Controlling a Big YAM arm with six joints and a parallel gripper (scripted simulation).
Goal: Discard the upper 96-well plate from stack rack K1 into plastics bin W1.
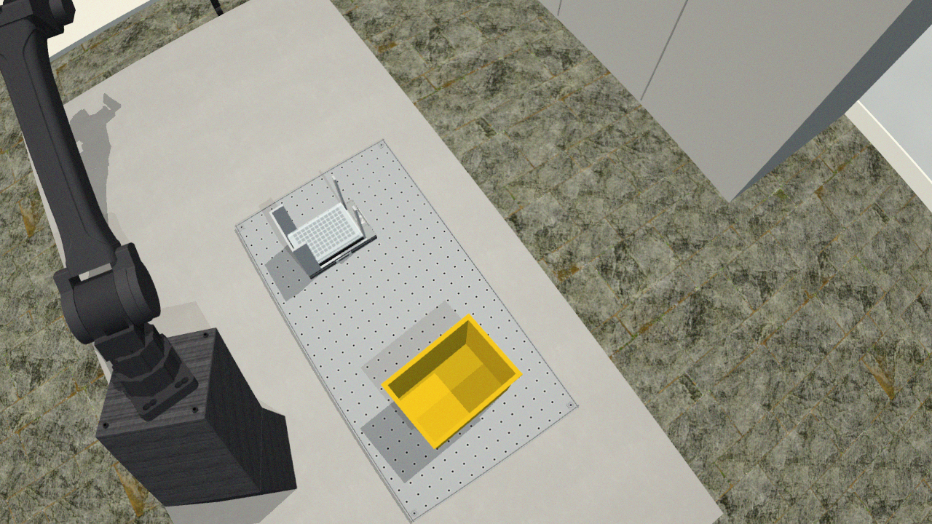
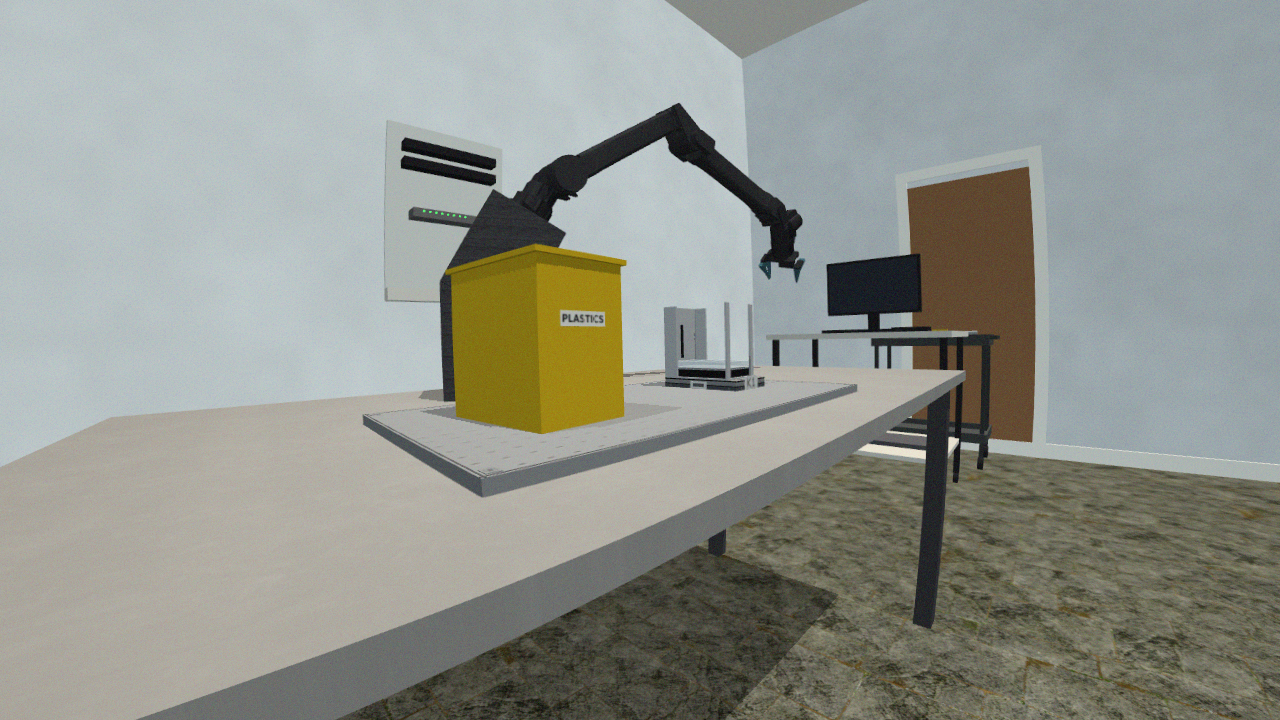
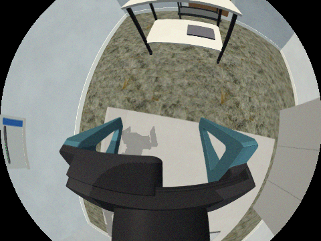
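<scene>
Hovering wide open and empty, the gripper [image 2: 782, 267] should centre squarely over the upper plate [image 1: 324, 233] between rack K1's posts [image 2: 725, 338] before descending.

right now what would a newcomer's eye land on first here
First the tall yellow bin marked PLASTICS, standing upright on the perforated board at its near end in the exterior view. Next the black arm arching from its dark pedestal with the gripper open and empty, high above the table. Last the small rack at the board's far end, with the white well plate on top of its stack.
</scene>
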